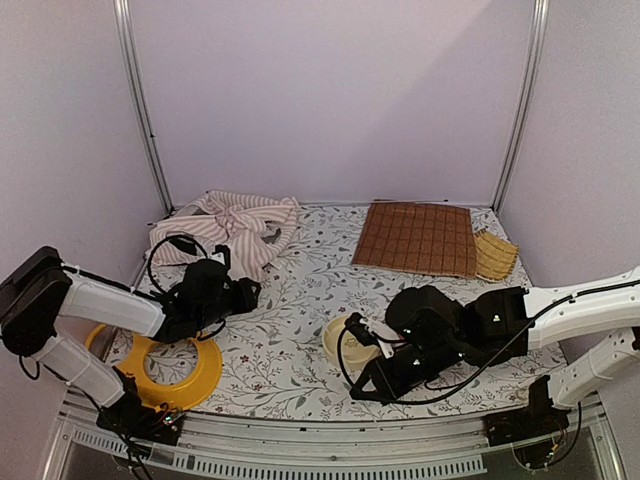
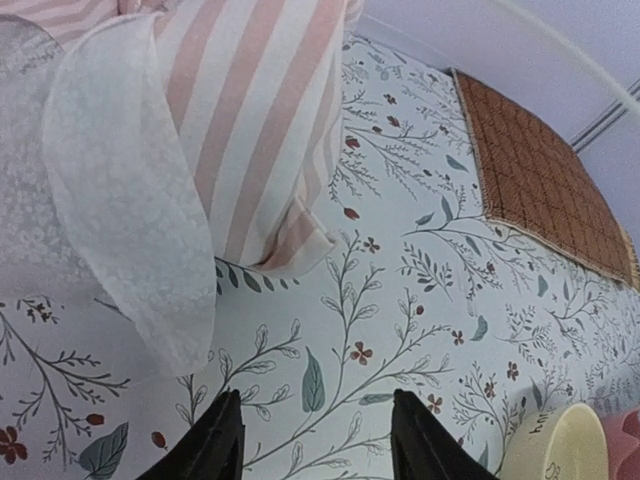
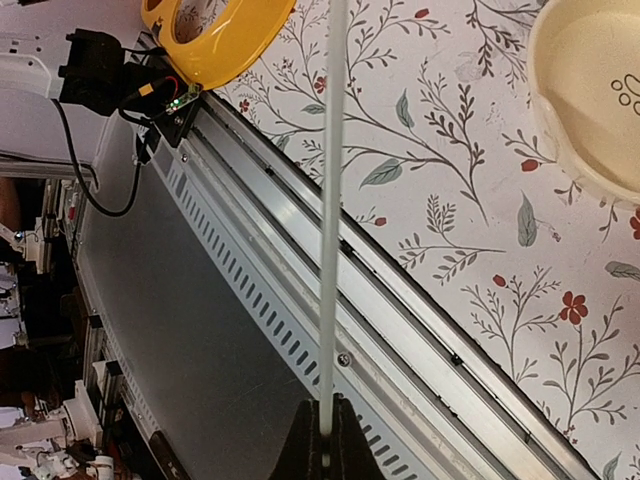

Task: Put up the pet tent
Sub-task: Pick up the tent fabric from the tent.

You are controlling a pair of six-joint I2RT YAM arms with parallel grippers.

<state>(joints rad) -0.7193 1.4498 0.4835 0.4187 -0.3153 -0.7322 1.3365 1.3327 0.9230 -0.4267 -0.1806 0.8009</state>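
Pink-striped fabric: the tent (image 1: pixel 235 225) lies collapsed in a heap at the back-left of the desk (image 1: pixel 290 310). Its stripes and white mesh are folded over one another, and no frame is standing.
Left end effector (image 2: pixel 315 405): low over the floral cloth, just short of the heap's near edge. The fingers are spread and nothing is between them.
Right end effector (image 3: pixel 322 425): at the front of the desk beside the cream bowl (image 1: pixel 343 340), well apart from the tent. It is pressed together on the end of a thin white pole (image 3: pixel 330 200).
Pole: it runs straight out from the pinch, across the metal front rail. Its far end leaves the wrist view, and the overhead view barely shows it.
Step in hand: by the look of it an early one. One arm appears to be reaching for the fabric while the other has a pole ready, and nothing has been raised yet.
Next move calls for: the spread fingers to take a fold or the mesh edge and draw the heap open. The pole would then have to be carried across the desk and fed into the fabric, where a slack sleeve or a swinging free end could easily spoil the aim.
Bystanders: a brown quilted mat (image 1: pixel 415 238) at the back right and a yellow ring (image 1: pixel 175 375) at the front left, both clear of the heap.
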